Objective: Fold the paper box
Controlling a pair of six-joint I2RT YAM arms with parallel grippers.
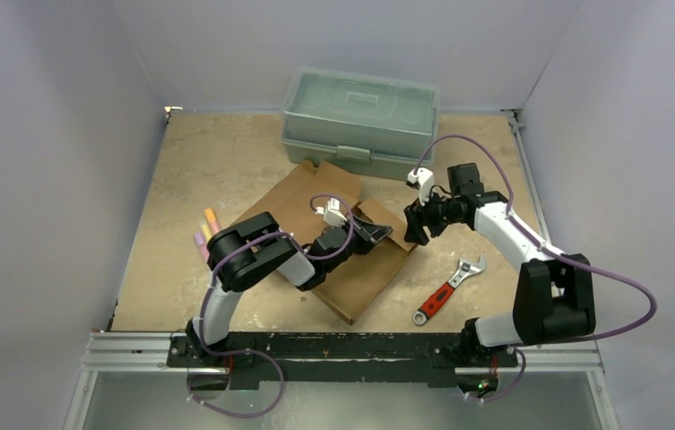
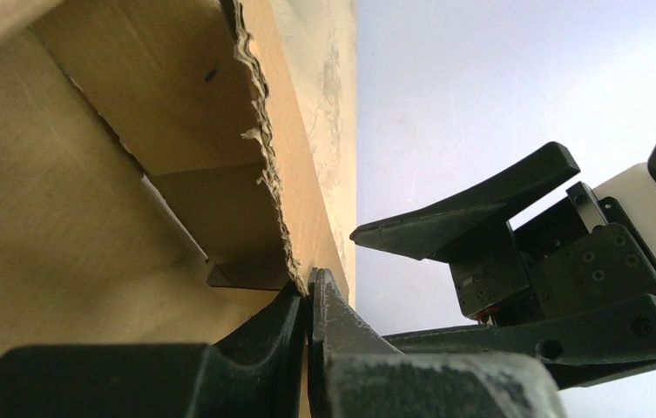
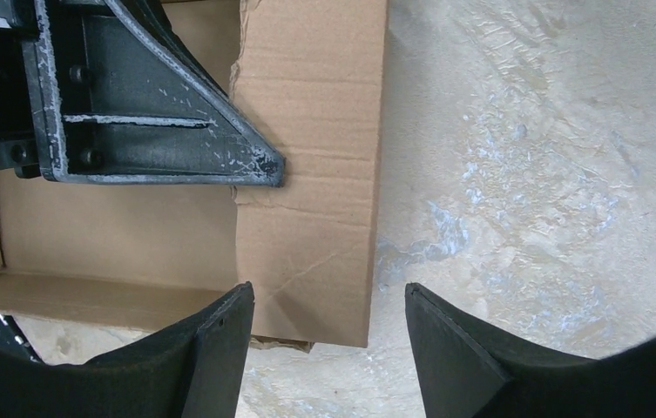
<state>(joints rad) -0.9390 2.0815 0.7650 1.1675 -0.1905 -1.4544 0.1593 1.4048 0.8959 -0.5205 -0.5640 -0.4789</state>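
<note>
Rail [image 1: 342, 345] w/ both arm bases runs along near edge; cables below it cut off by frame bottom. Just beyond, rt side: red-handled wrench [image 1: 447, 288] flat on table [image 1: 181, 161], apart from the card.

Paper box [image 1: 367, 279] lies mid-table, partly folded, near corner pointing at the rail. Left arm [image 1: 248, 255] covers much of its left half, so creases there can't be read.

Left gripper [image 2: 311, 292] sits over box's rt side. Jaws closed tip to tip, tips against the ragged corrugated edge of a raised flap [image 3: 307, 174]. Whether a sliver of card is nipped between them can't be told: wrist view too close, bottom strip filled by its own fingers.

Right gripper [image 3: 328, 296] is just beside, facing it, jaws well apart, holding nothing. Flap's corner and bare table show in the gap.

Left of box: a few pink/orange sticks [image 1: 205, 231], partly behind the arm, too small to ID.

Far side: grey-green toolbox [image 1: 360, 116], lid down, near box's far corner. Contact betw. them unclear.
</note>
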